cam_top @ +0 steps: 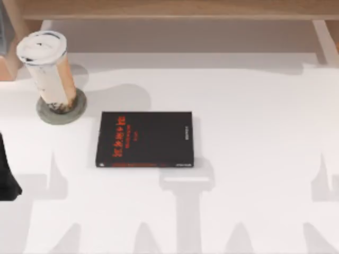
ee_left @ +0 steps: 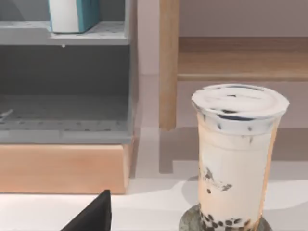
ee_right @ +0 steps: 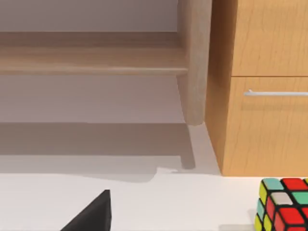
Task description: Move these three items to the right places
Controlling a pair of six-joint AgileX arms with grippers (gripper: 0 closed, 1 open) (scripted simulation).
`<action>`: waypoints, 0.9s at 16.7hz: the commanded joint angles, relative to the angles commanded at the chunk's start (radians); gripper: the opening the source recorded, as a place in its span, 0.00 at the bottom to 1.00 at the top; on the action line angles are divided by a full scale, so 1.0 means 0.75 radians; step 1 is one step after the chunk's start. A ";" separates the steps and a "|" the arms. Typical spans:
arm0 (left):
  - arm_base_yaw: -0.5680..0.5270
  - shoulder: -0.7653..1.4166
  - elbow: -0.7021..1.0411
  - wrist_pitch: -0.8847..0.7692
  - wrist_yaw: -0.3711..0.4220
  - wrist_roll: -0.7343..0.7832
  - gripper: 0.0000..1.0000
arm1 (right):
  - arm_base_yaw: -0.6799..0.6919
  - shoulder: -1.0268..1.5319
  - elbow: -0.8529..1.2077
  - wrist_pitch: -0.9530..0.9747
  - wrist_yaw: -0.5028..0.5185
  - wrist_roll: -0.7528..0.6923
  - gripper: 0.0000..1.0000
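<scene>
One black book (cam_top: 144, 139) (red lettering, seemingly unreadable) | cup (cam_top: 49, 71) on coaster (cam_top: 76, 109)

White table (cam_top: 254, 132), pale wooden shelf frame (ee_right: 195, 62), grey rack (ee_left: 67, 86), perhaps 1 drawer cabinet (ee_right: 267, 96).

Overhead table (cam_top: 254, 132) view, low wrist cameras

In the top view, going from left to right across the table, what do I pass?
Left arm at the edge → drink cup standing on the grey coaster → black book with red lettering, lying flat. Beyond the book there is bare white table.
</scene>
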 joint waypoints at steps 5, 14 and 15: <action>0.003 -0.029 -0.007 -0.025 0.003 -0.002 1.00 | 0.000 0.000 0.000 0.000 0.000 0.000 1.00; 0.003 -0.029 -0.007 -0.025 0.003 -0.002 1.00 | -0.048 0.377 0.361 -0.258 0.002 -0.046 1.00; 0.003 -0.029 -0.007 -0.025 0.003 -0.002 1.00 | -0.060 0.487 0.466 -0.325 0.002 -0.059 1.00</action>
